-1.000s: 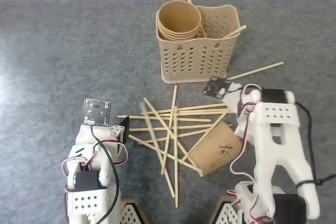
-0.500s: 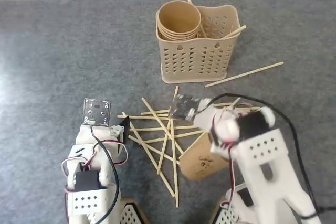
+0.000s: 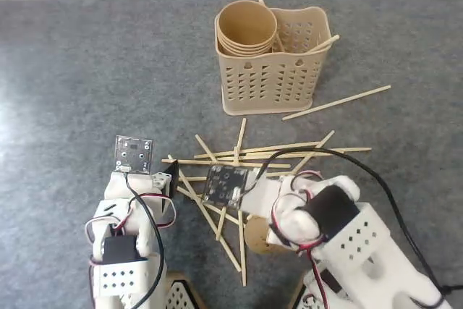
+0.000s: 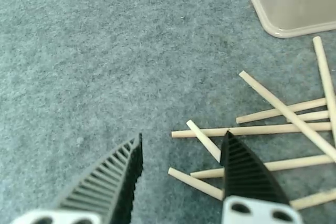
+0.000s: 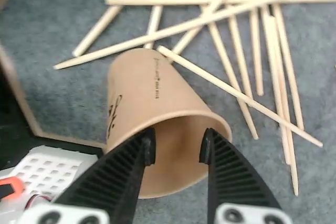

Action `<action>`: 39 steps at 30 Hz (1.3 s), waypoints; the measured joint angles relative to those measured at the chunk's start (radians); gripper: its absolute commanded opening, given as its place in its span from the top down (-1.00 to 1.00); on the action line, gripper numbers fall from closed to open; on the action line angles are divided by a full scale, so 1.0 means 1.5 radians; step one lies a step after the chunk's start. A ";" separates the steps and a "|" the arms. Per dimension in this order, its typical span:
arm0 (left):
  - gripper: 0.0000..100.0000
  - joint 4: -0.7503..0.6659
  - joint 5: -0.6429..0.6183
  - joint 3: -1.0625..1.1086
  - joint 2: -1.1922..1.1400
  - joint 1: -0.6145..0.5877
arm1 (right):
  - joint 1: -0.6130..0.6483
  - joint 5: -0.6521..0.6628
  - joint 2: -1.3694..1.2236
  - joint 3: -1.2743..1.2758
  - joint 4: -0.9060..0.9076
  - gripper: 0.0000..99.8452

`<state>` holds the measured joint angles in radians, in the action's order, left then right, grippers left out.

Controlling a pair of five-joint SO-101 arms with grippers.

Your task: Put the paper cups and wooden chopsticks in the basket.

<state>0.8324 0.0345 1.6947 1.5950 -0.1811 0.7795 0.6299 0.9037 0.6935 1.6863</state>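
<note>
Paper cup (image 5: 142,93) on its side, mouth facing right gripper (image 5: 177,141), jaws apart at the rim; left gripper (image 4: 182,138) gapes, farther off.

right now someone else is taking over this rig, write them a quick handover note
Left pincer: open, empty, low over the carpet at the left end of the chopstick pile.
Right pincer: open, at the mouth of the loose paper cup, which lies on its side among the chopsticks; no grip visible.
Done: a stack of cups and a few chopsticks are in the basket.
Left: the loose cup, the pile, and one stray chopstick on the carpet right of the basket.
</note>
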 measured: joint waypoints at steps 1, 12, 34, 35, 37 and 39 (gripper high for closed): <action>0.54 0.000 0.000 0.000 0.000 0.000 | 0.009 -0.004 0.000 -0.003 0.004 0.71; 0.54 0.000 0.000 0.000 0.000 0.000 | 0.017 0.012 0.001 -0.009 0.005 0.71; 0.54 0.000 0.000 0.000 0.000 0.000 | 0.018 0.025 0.001 0.069 -0.050 0.92; 0.54 0.000 0.000 0.000 0.000 0.000 | 0.018 0.025 0.001 0.080 -0.056 0.97; 0.54 0.000 0.000 0.000 0.000 0.000 | 0.017 0.042 0.001 0.099 -0.070 0.98; 0.54 0.000 0.000 0.000 0.000 0.000 | 0.016 0.055 0.001 0.103 -0.076 0.99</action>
<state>0.8324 0.0345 1.6947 1.5950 -0.1811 0.8040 0.7127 0.9053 0.8485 1.5727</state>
